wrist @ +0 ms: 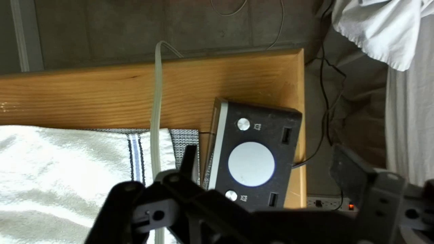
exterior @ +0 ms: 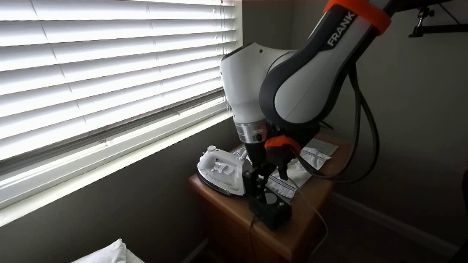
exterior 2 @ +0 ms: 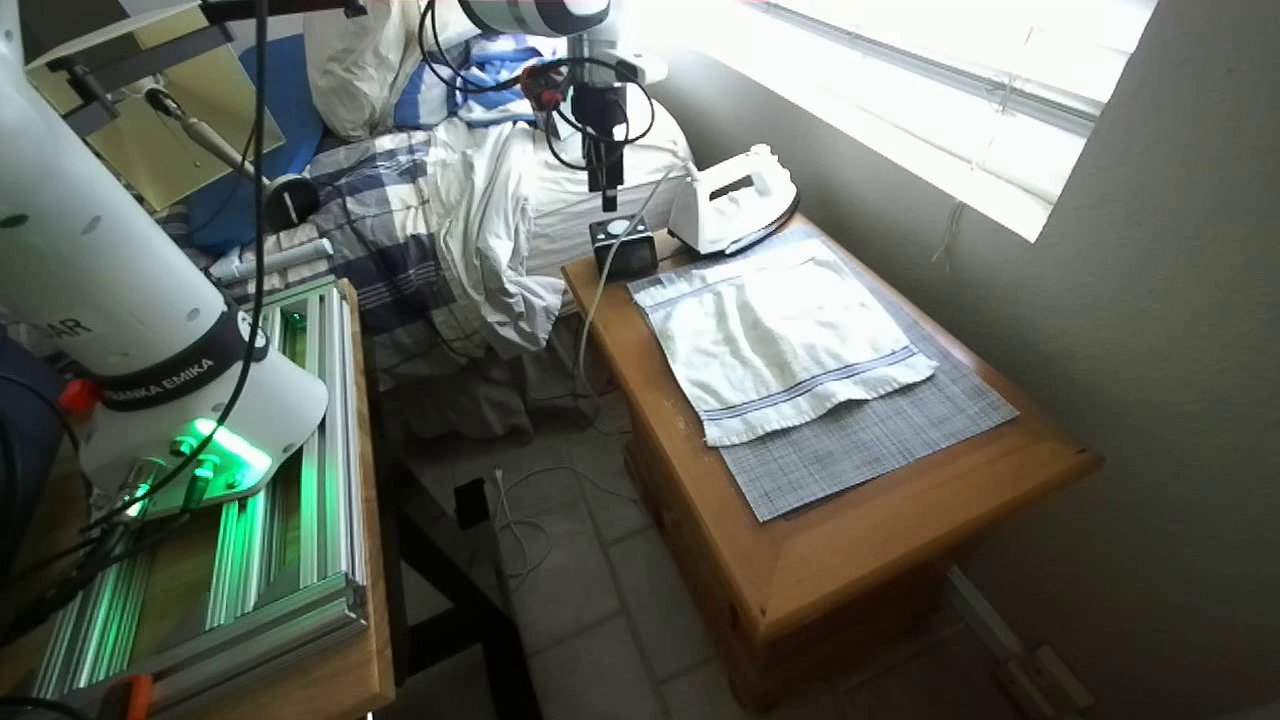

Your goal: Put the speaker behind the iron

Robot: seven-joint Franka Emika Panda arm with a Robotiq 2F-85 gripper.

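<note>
Speaker point(wrist: 251, 154) on wooden table point(exterior 2: 900, 502), near edge; in exterior view, sits at eight o'clock from iron point(exterior 2: 735, 220), white towel point(exterior 2: 775, 340) on gray mat point(exterior 2: 850, 443) at iron's five o'clock. Gripper point(wrist: 266, 162) above speaker, jaws well apart, speaker between them in wrist view; contact cannot be told.

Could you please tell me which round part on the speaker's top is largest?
The pale disc, set between two much smaller silver knobs on the speaker.
</note>
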